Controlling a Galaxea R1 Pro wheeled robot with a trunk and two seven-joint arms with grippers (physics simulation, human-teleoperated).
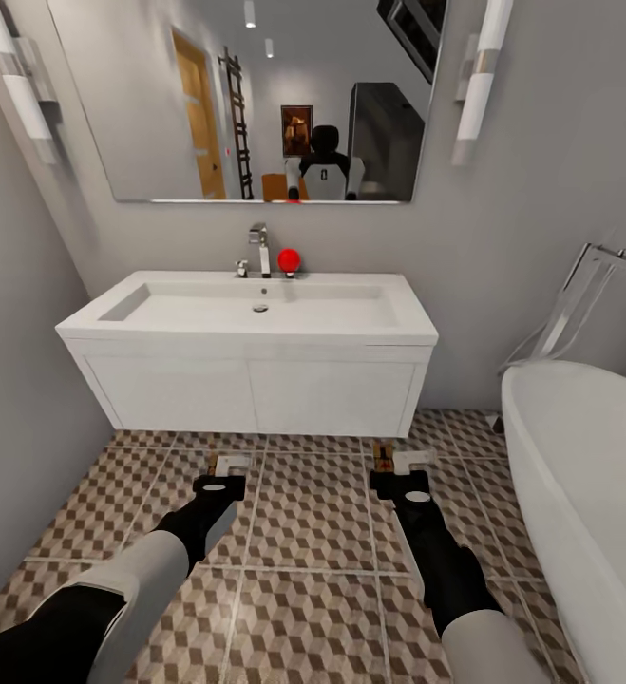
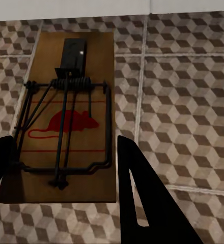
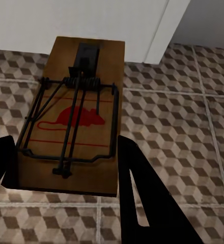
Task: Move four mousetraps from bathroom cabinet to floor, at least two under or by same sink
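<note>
I have the bathroom floor (image 1: 313, 532) open between the wall at my left and the white bathtub (image 1: 588, 494) crowding my right. The sink (image 1: 256, 361) hangs ahead; its basin holds nothing I can see, and a red ball (image 1: 289, 258) sits beside the tap (image 1: 259, 249). The left tool (image 1: 219, 486) has its fingers spread around one mousetrap (image 2: 66, 117) close to the sink front. The right tool (image 1: 400, 484) likewise straddles a second mousetrap (image 3: 74, 114). I cannot tell whether either trap touches the tiles.
</note>
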